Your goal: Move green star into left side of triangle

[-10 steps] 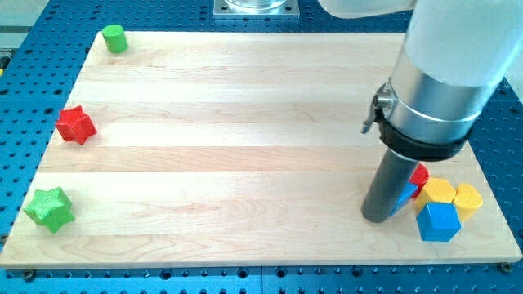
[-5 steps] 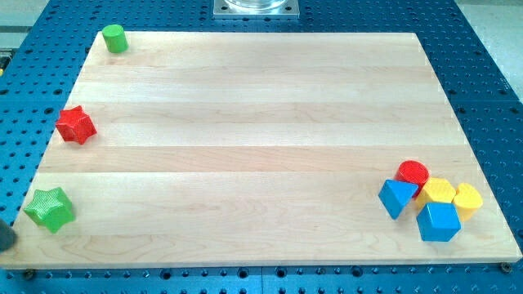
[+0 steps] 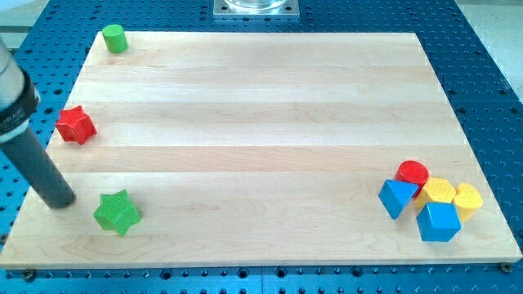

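Camera view: green star (image 3: 117, 212) on counter (image 3: 245, 98), near-left area, just right of my tip (image 3: 59, 201); small gap between them. Blue triangle (image 3: 397, 198) far off at near-right, in cluster with red cylinder (image 3: 413, 172), two yellow blocks (image 3: 439, 191) (image 3: 467, 198), blue cube (image 3: 439, 221). Red star (image 3: 75, 125) at left edge, beyond tip. Green cylinder (image 3: 114, 37) at far-left corner. No jaws on rod; state not applicable.
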You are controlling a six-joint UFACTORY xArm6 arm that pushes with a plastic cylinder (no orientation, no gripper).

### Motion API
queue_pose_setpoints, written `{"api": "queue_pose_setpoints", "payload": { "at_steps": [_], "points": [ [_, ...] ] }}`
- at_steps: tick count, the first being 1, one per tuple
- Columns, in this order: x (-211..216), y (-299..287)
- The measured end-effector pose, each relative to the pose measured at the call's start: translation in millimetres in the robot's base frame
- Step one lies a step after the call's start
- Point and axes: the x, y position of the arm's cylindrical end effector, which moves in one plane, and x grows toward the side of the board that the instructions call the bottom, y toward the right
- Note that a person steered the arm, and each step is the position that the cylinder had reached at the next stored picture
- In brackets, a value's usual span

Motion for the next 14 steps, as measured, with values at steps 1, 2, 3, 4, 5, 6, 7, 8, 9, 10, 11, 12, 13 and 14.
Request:
{"api": "queue_pose_setpoints", "payload": {
  "at_steps": [1,2,3,4,5,6,7,8,9,10,11,12,13,14],
  "points": [
    [2.0,63.6],
    [-2.7,78.8],
    [13.1,39.6],
    [14.4,92.0],
    [22.7,109.3],
    [58.9,69.5],
    [60.7,114.5],
    [21.4,164.3],
    [14.5,222.3],
    [16.0,275.0],
    [31.9,267.8],
    [29.8,304.1],
    [22.5,308.6],
    [-0.1,320.9]
  ]
}}
